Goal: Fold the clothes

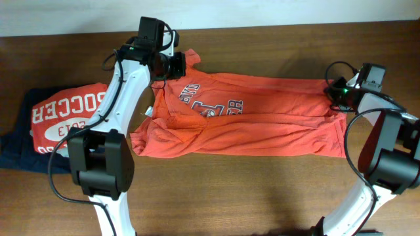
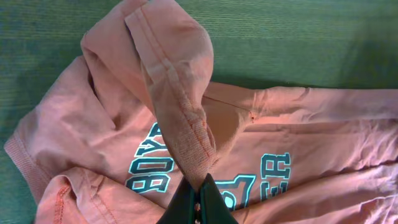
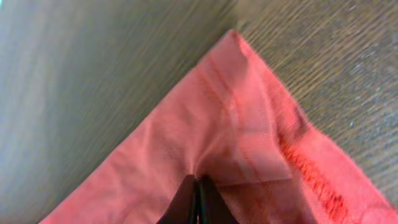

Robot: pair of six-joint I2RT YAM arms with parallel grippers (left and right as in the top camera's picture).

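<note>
The orange-red T-shirt (image 1: 262, 121) lies spread lengthwise across the middle of the wood-grain desk (image 1: 262, 196). It is soft knit cloth, printed side up with dark block lettering, and it is rumpled into long creases along its near side. Toward the desk's far edge, the left gripper (image 1: 176, 64) is pinched tight on a sleeve fold. In the left wrist view the double-stitched hem rises from the black fingertips (image 2: 183, 210) in a rounded hump. Near the right edge, the right gripper (image 1: 336, 93) is clamped on the shirt's pointed corner, where a flat stitched hem band meets a rougher seam. At the left edge, a red shirt (image 1: 62, 121) with white print rests on a dark navy garment (image 1: 16, 147).
</note>
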